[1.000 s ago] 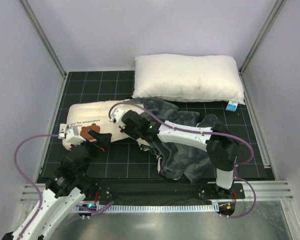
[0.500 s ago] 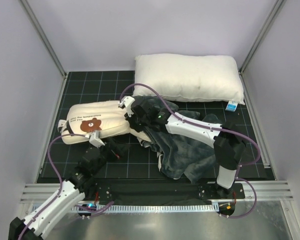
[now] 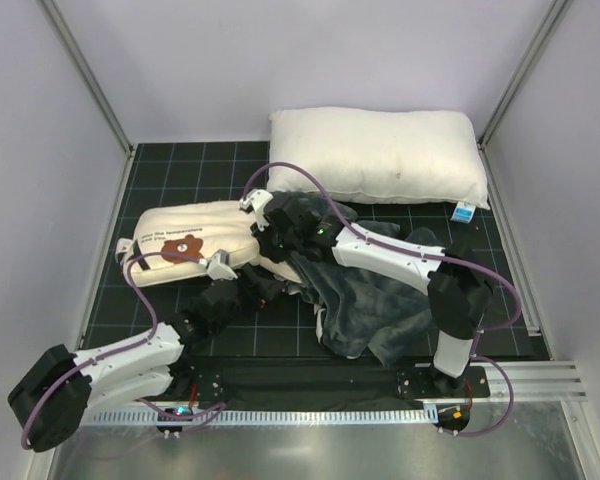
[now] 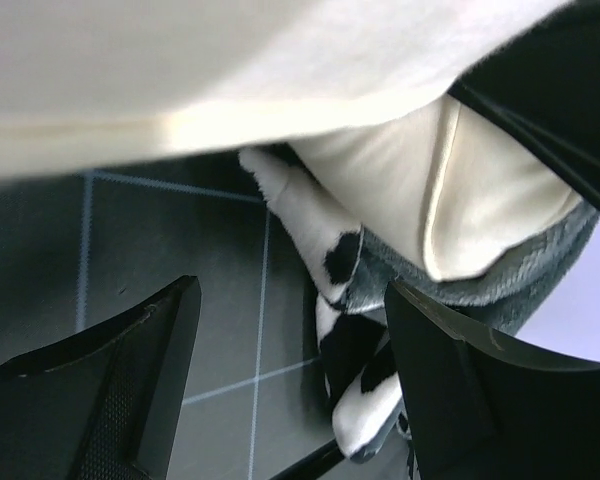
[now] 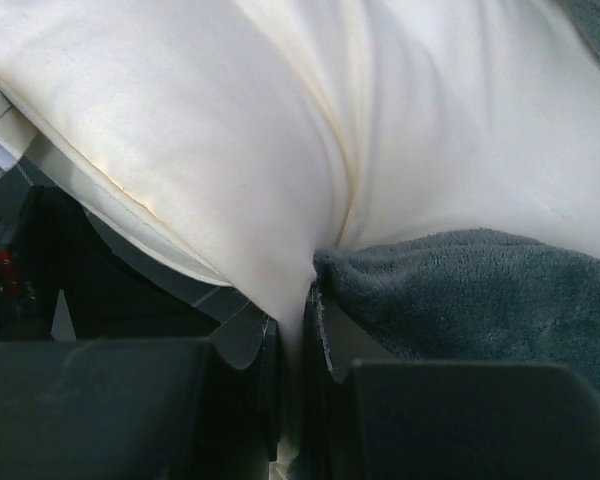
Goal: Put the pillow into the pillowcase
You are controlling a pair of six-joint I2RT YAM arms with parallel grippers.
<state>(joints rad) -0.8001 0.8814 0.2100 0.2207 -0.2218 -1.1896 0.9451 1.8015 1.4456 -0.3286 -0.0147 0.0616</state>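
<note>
The print on the pillow [image 3: 195,225] is only partly readable (its other end hides under the pillowcase [image 3: 370,300]).

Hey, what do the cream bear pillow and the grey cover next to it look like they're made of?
The pillow: smooth woven cloth, likely cotton, matte, with fine creases and a stitched seam. The pillowcase: soft plush fleece, probably synthetic; fuzzy grey nap on one face, black-and-white patched pile on the other.

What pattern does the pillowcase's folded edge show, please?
Black-and-white patches on the pillowcase, clearest in the left wrist view.
</note>
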